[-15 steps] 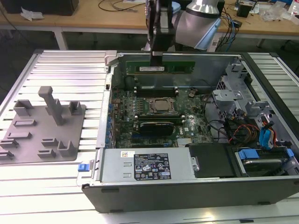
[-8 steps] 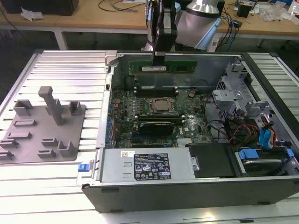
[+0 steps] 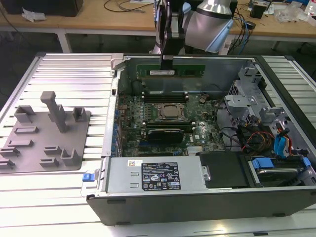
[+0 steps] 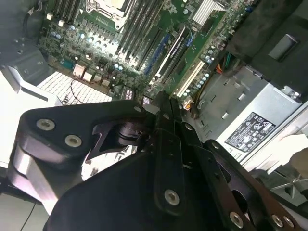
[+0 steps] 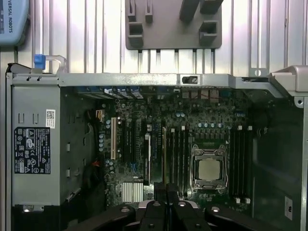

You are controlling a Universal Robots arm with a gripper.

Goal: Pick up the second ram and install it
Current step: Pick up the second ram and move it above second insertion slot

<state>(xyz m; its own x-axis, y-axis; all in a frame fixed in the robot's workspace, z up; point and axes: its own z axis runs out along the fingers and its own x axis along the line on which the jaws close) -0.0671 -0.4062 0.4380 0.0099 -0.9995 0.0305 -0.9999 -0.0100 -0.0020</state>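
- The end effector (image 3: 168, 63) is clamped on the second ram (image 3: 190, 71). Its fingers pinch the stick's upper long edge, a little off the middle of its length.
- The second ram hangs level and edge-down. In the exterior view it sits beyond the processor socket (image 3: 170, 112), toward the far wall of the computer case (image 3: 197, 200), and is lifted clear of the board.
- As I judge it, the stick is light, stiff and thin, but fragile. It is best held by its flat faces along the top edge near the middle, away from the contact edge and the small chips. A hold off the middle may let it tilt.
- Memory slots (image 3: 165, 97) run in rows just beside the processor socket on its far side, under the stick.
- In the first wrist view the end effector (image 5: 166, 192) points down at the motherboard (image 5: 144, 120), with the processor socket (image 5: 209, 168) close beside its tips.
- A grey holder (image 3: 49, 133) lies on the desk (image 3: 74, 69), outside the case and well apart from the processor socket, on the exterior view's left.
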